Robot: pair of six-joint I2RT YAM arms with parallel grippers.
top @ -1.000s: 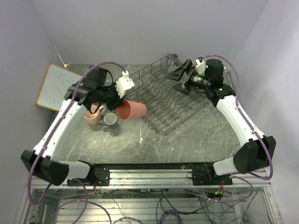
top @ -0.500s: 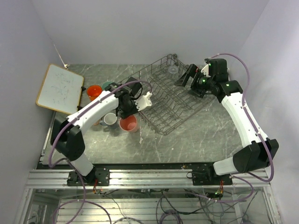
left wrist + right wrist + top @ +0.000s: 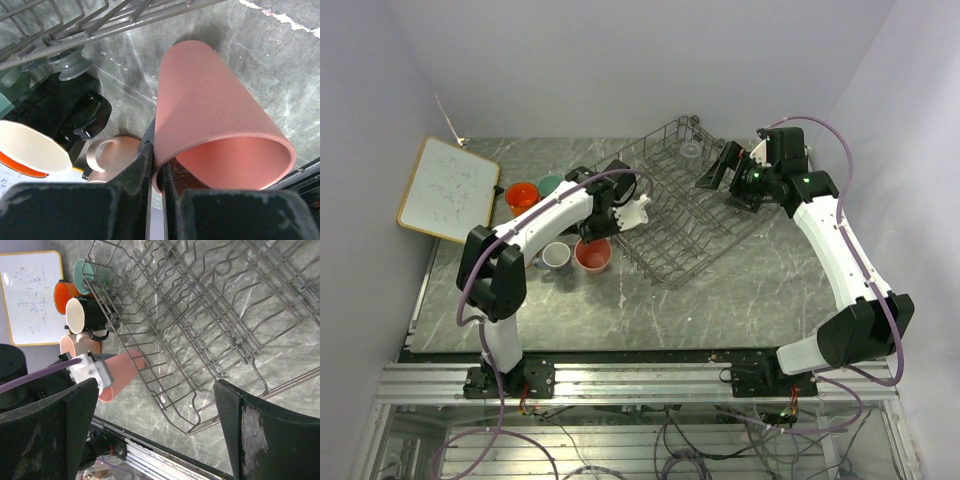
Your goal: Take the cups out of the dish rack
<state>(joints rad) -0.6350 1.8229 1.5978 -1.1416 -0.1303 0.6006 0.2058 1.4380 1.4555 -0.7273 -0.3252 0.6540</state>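
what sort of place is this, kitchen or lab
Most likely a robotics lab bench, not a kitchen: robot arms bolted to a metal rail, loose cables below, with a dish rack and pink tumbler as props.

Whiteboard (image 3: 448, 188) at marbled table's (image 3: 720, 300) left edge

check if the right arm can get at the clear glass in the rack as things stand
Probably yes. The clear glass sits in the far corner of the dish rack, and the right gripper hovers just beside it with its jaws open. Nothing shows between them, and the glass is open from above.
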